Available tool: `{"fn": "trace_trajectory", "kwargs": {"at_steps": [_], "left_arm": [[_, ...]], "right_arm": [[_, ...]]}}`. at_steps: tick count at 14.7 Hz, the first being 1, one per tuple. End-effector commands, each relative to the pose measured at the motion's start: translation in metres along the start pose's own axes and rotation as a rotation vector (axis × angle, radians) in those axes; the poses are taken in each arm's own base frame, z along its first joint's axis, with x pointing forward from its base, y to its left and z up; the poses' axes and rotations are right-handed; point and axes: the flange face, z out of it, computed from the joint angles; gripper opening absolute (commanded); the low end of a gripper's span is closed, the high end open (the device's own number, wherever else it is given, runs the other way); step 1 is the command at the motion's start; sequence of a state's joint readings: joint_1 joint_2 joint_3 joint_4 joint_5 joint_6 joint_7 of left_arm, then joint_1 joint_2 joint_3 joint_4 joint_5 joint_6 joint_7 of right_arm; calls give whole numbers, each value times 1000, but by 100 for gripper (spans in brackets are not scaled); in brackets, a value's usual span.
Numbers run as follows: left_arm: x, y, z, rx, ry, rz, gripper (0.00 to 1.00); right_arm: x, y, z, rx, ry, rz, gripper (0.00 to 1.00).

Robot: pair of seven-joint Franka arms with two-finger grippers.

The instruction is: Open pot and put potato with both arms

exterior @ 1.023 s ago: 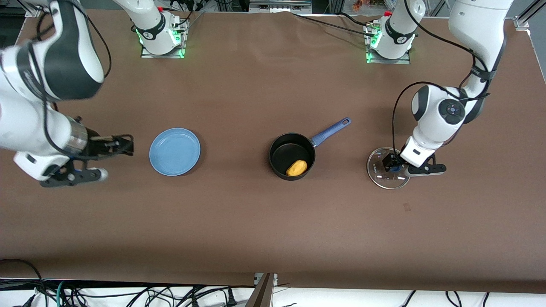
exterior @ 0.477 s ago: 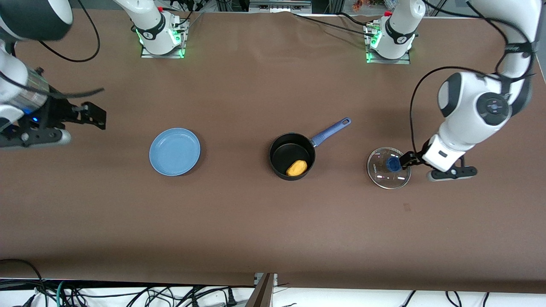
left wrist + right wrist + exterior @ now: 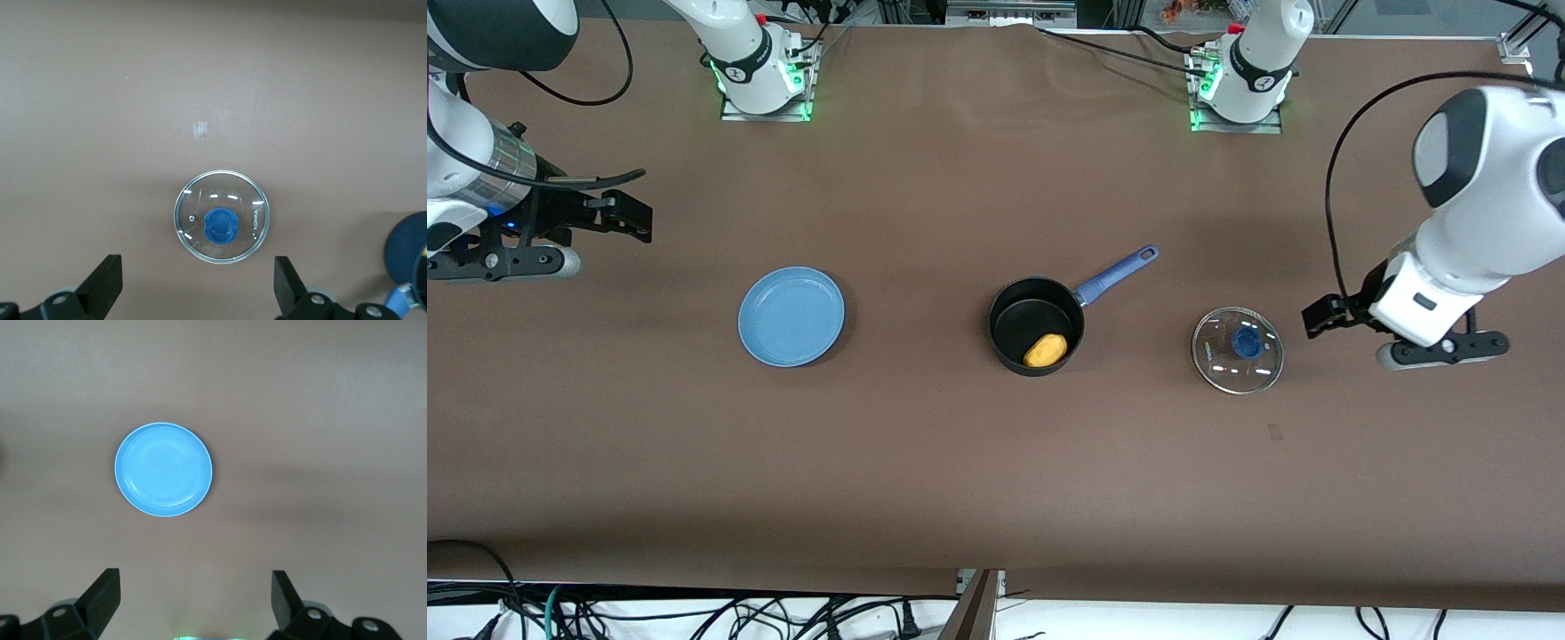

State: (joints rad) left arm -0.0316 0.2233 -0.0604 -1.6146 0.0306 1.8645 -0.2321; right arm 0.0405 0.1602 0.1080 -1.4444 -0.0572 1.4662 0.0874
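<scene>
Retreat of both arms is what has just changed: a second ago the left gripper (image 3: 1319,317) was down on the lid's knob, and now it is up in the air over bare desk (image 3: 996,480) toward the left arm's end, apart from the lid. Going along the front view from the right arm's end, the right gripper (image 3: 631,213) hangs over bare desk, its jaws spread wide and empty; it has also lifted and pulled away from the blue plate (image 3: 791,316) since a second ago. The plate lies flat with nothing on it, well apart from that gripper. Next comes the pot (image 3: 1036,325), uncovered, with its blue handle (image 3: 1116,273) pointing toward the left arm's base. The potato (image 3: 1046,350) lies inside the pot, against the part of the wall nearest the front camera. Then the glass lid (image 3: 1237,350) rests flat on the desk beside the pot, knob (image 3: 1247,341) up, touching nothing. In the left wrist view the lid (image 3: 221,226) sits between the two spread fingers (image 3: 103,287) but lower than them, so the left jaws are open and hold nothing. I judge that the task is finished in substance: the pot is opened, the potato is in it, and both grippers have let go. The potato is well apart from both jaws.
</scene>
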Motion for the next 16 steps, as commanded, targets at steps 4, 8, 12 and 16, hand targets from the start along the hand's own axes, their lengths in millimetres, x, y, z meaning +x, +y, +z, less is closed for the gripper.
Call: {"fn": "trace_trajectory", "kwargs": {"at_steps": [4,8,12,16], "left_arm": [[-3,-14,-46,-45,-50,-41,100],[-8,-34,-75,-42,-75,-60,100],[-16,-34,-87,-43,-70,-61,100],[-41,-23,-117,-39,-38,-41,100]], "right_arm": [[-6,3,-6,21,9,21,100],[-6,4,-6,22,13,24,100],[-4,3,-4,23,9,22,100],[-3,3,-3,23,12,22,100]]}}
